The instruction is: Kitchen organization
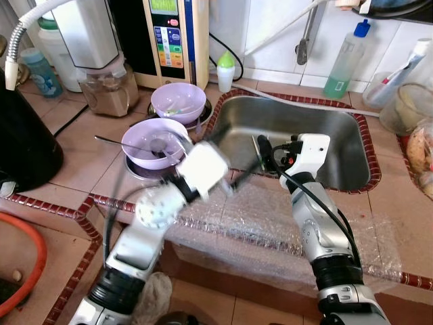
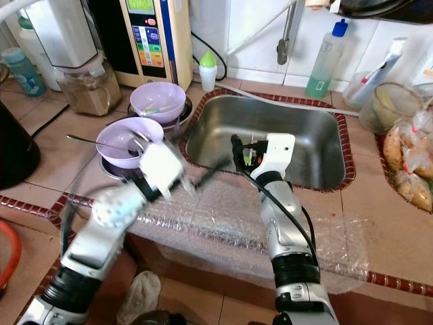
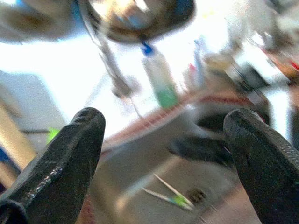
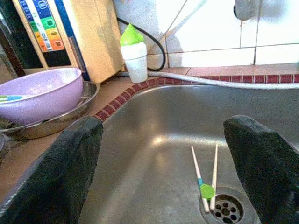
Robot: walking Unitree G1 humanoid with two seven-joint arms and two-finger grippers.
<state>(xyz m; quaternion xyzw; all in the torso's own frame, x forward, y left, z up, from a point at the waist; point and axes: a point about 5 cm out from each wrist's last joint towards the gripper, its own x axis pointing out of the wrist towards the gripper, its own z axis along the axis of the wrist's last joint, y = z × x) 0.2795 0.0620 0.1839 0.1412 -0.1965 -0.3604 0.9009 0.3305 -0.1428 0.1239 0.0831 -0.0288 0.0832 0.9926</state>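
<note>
Stainless steel sink basin [image 4: 154, 140] | white chopsticks joined by a green clip [image 4: 205, 179] lying by the drain | right gripper [image 4: 163, 163] wide open, empty, above basin | left gripper [image 3: 163, 154] blurred, wide open, empty, at sink's near-left edge | two lilac bowls [image 1: 177, 101] on counter left of the sink

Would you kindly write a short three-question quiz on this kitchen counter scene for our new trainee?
1. True or false: the chopsticks lie in the sink beside the drain.
2. Which is open: the left pincer, the right pincer, or both?
3. What colour are the two bowls left of the sink?

Key: 1 true. 2 both. 3 purple.
</note>
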